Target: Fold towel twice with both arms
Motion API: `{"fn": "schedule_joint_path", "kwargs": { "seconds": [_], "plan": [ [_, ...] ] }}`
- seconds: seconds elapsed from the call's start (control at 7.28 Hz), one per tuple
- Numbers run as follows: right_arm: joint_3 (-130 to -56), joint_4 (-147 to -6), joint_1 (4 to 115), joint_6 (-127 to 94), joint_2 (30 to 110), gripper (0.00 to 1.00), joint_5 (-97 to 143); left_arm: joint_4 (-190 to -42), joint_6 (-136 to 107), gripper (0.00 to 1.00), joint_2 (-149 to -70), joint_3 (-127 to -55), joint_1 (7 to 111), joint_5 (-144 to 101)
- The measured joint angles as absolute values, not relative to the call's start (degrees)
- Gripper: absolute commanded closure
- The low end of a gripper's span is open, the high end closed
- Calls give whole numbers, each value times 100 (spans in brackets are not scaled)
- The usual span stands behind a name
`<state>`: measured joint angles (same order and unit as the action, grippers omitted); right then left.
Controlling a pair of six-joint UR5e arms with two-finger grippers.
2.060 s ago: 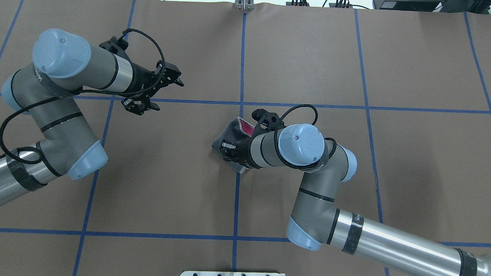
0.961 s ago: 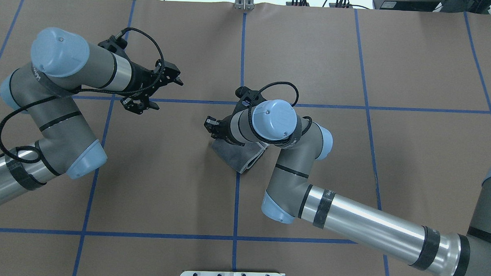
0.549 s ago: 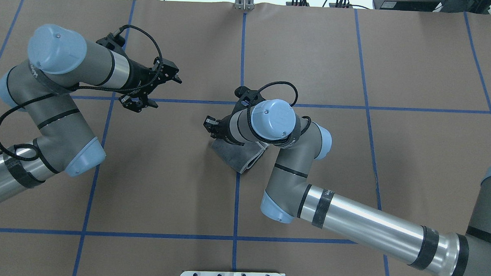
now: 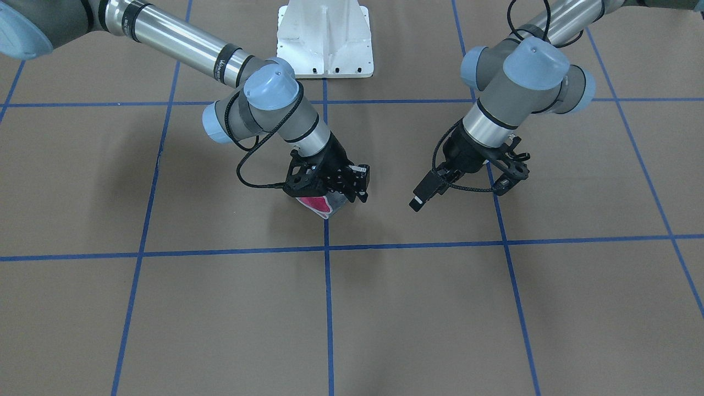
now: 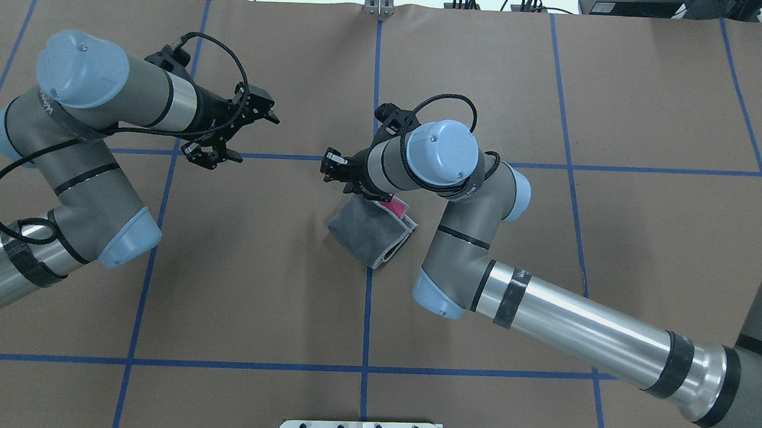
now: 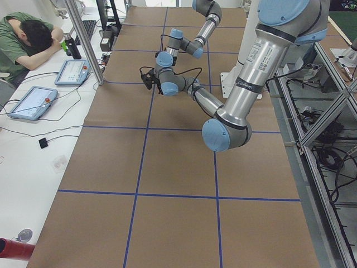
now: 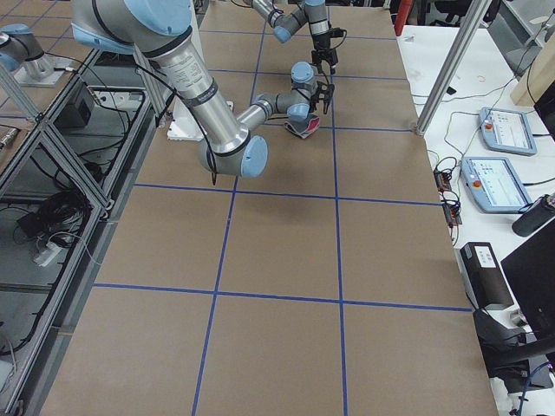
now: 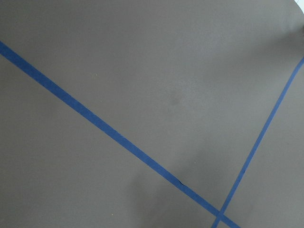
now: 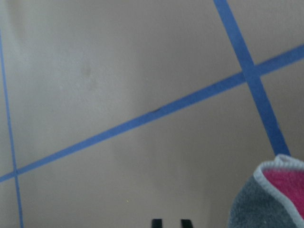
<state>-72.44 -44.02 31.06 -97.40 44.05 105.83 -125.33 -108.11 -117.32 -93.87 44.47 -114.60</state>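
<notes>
Well, towel [image 5: 369, 229] lay folded on surface [image 5: 259, 267], pink corner peeking. Right end effector [image 5: 327, 168] released, just beside it; left end effector [image 5: 254, 138] splayed, well apart. Uncreased top layer could've sprung open.

Seen from overhead: found towel [image 5: 369, 234] lying on table [image 5: 239, 285] near centre — right gripper [image 5: 330, 166] just beside it at 11 o'clock. Logged left gripper [image 5: 255, 140] well apart at 10 o'clock.

Robotics laboratory. Counter [image 5: 257, 298] papered brown, gridded in blue tape [image 5: 376, 68]; white bolted pedestal [image 4: 324, 38]. Teach pendants [image 6: 30, 102] and aluminium posts [image 6: 83, 42] on the side bench; seated operator [image 6: 22, 44].
</notes>
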Motion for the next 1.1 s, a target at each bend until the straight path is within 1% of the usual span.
{"fn": "schedule_joint_path", "kwargs": {
  "seconds": [0.41, 0.82, 1.1],
  "plan": [
    [-7334, -4555, 3222, -9695, 4479, 0, 10966, -12533, -10811, 1, -11736, -9392, 4456, -11461],
    [-7622, -5276, 3133, -9703, 4510, 0, 11171, -12527, -10811, 1, -11742, -9395, 4456, -11461],
    [-7511, -5340, 3044, -9676, 4480, 0, 11154, -12527, -10811, 1, -11742, -9395, 4456, -11461]
  ]
}}
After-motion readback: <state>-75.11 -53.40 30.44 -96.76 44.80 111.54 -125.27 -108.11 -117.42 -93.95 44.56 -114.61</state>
